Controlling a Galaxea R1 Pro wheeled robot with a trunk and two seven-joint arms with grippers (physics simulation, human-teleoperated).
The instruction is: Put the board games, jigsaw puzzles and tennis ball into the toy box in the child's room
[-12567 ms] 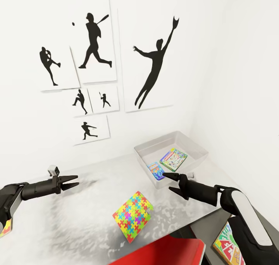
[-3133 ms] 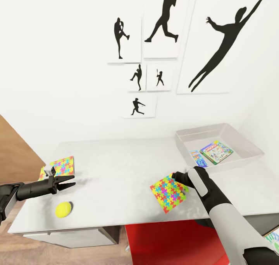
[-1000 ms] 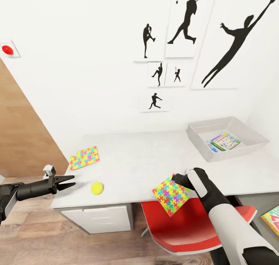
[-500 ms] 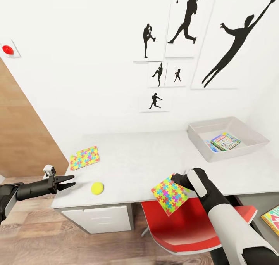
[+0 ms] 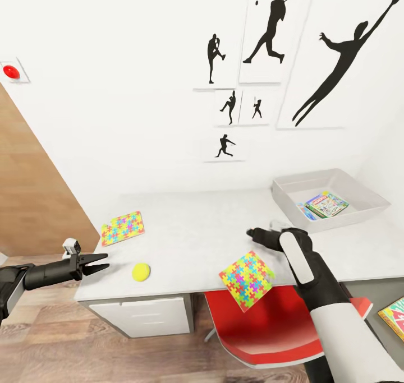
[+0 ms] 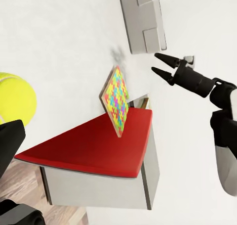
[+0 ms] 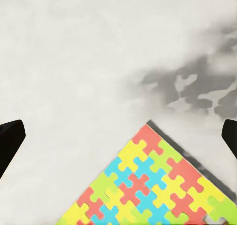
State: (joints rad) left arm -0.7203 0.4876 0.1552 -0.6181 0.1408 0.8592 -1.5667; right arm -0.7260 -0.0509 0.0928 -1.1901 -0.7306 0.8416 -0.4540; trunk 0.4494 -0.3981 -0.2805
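Head view: right gripper (image 5: 252, 235) spread wide, empty, hovering over the table (image 5: 191, 226). Jigsaw puzzle (image 5: 247, 272) sits just below it, tilted, overhanging the table's near edge above the red chair (image 5: 269, 330); half a second ago the gripper held it. Step: puzzle transfer to toy box (image 5: 330, 199). Next: re-grasp

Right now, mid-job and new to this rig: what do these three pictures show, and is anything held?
This is a simulated two-armed robot. The large picture looks down from its head; the other two look along each arm's gripper. On the table lie a flat jigsaw puzzle, a tennis ball and the toy box with board games inside. A tilted jigsaw puzzle sits at the front edge, above the red chair. The left gripper and right gripper are open, holding nothing.
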